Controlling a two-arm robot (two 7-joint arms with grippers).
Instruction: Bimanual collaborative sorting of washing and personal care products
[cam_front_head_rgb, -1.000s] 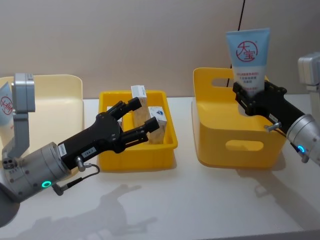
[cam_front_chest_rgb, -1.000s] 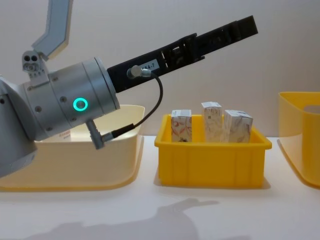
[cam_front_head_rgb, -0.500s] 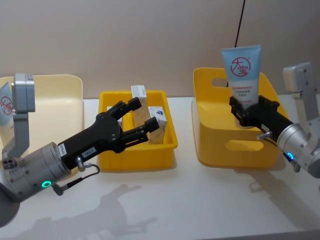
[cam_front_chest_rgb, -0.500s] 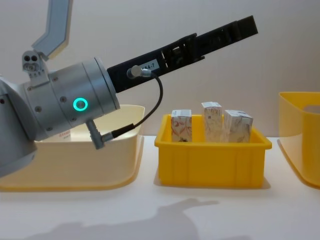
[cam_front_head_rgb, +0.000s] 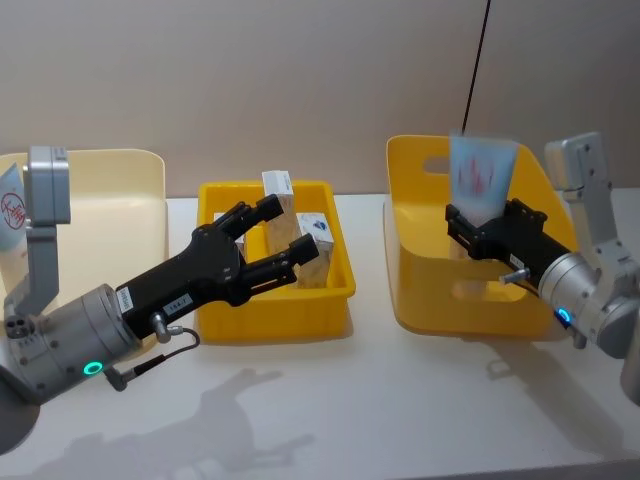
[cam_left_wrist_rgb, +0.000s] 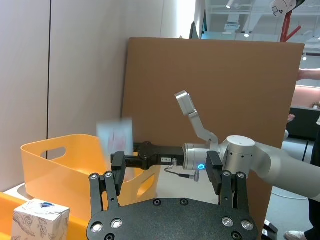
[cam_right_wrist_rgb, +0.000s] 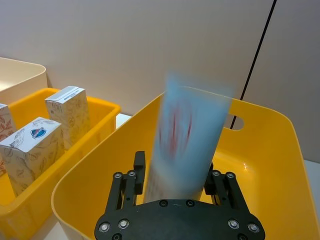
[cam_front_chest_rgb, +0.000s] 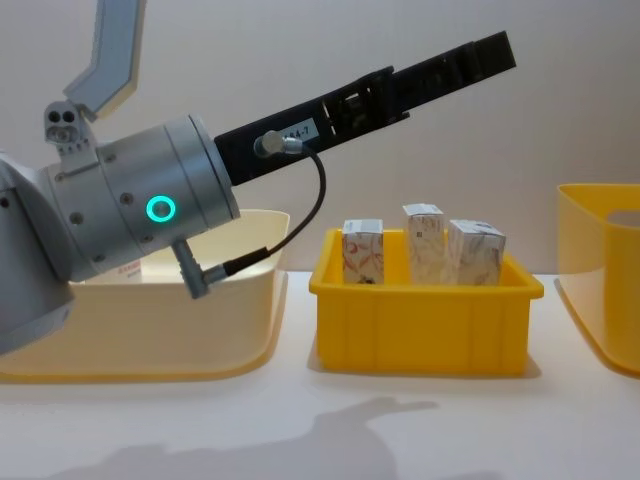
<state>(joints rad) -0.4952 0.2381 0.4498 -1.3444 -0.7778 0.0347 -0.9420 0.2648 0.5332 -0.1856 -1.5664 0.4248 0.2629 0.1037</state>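
The right hand (cam_front_head_rgb: 483, 222) has let go of a blue tube (cam_front_head_rgb: 481, 168) at the tall yellow bin (cam_front_head_rgb: 440, 290).
The tube stands upright and looks blurred, its lower end no longer held. The left hand (cam_front_head_rgb: 290, 228) is spread wide, holding nothing, just above the white cartons (cam_front_head_rgb: 277, 188) in the low yellow bin (cam_front_head_rgb: 275, 320). Both bins sit apart on the white table (cam_front_head_rgb: 400, 400), with a plain wall (cam_front_head_rgb: 300, 80) behind.

Blurred: light-blue tube (cam_front_head_rgb: 482, 165), logo unreadable; lower end hidden behind right gripper (cam_front_head_rgb: 486, 220); second tube (cam_front_head_rgb: 9, 214) cut by left edge.
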